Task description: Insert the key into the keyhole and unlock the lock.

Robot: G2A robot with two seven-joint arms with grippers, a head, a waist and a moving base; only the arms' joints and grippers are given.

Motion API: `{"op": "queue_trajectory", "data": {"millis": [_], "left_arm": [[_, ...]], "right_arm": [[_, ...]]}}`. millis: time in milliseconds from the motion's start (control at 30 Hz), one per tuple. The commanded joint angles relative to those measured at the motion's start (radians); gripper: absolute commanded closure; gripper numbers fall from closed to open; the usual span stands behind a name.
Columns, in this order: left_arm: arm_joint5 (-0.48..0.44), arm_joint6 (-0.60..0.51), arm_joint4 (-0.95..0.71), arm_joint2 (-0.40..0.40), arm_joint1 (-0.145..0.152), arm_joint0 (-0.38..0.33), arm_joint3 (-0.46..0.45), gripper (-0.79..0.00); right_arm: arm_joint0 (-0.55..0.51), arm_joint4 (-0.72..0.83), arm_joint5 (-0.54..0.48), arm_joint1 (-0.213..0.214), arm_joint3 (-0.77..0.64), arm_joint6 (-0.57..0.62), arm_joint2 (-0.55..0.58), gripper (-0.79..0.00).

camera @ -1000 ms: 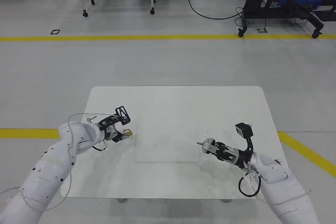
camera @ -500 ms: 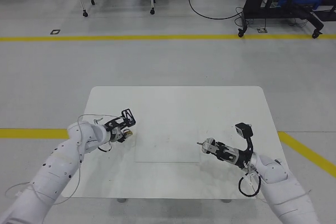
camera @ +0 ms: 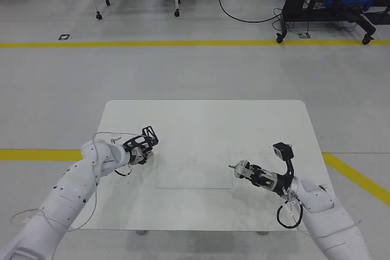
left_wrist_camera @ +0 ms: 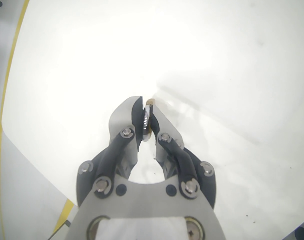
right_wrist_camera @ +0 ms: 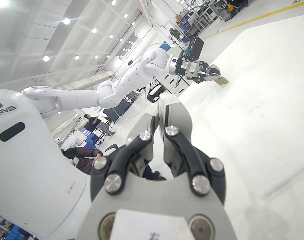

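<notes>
Left wrist view: your left hand [left_wrist_camera: 144, 106] is clamped on the padlock [left_wrist_camera: 145, 121]. Silver metal is pinched between the pads and a brass bit pokes past the tips, with the white table [left_wrist_camera: 217, 51] beyond. Right wrist view: your right hand [right_wrist_camera: 157, 119] is up close, fingers pressed together. Farther off, the left hand holds the brass padlock body out low at the table; touching or not, can't tell. Top view: a small metal tip, the key [camera: 232, 166], sticks out of the right hand toward the left hand. The hands are well apart, the left at the table's left part and the right at its right.
</notes>
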Motion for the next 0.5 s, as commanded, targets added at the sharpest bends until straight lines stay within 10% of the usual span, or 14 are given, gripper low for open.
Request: {"op": "queue_trajectory", "data": {"millis": [0,333,467], "left_arm": [[0.0,-0.01,-0.009,-0.001,-0.002,-0.004,0.006,0.0],[-0.049,0.025,-0.103,-0.089,0.018,0.032,-0.079,0.0],[-0.318,0.07,-0.351,-0.168,0.042,0.084,-0.122,0.0]], "right_arm": [[0.0,0.0,0.0,0.0,0.0,0.0,0.0,0.0],[0.0,0.0,0.0,0.0,0.0,0.0,0.0,0.0],[0.0,0.0,0.0,0.0,0.0,0.0,0.0,0.0]]}}
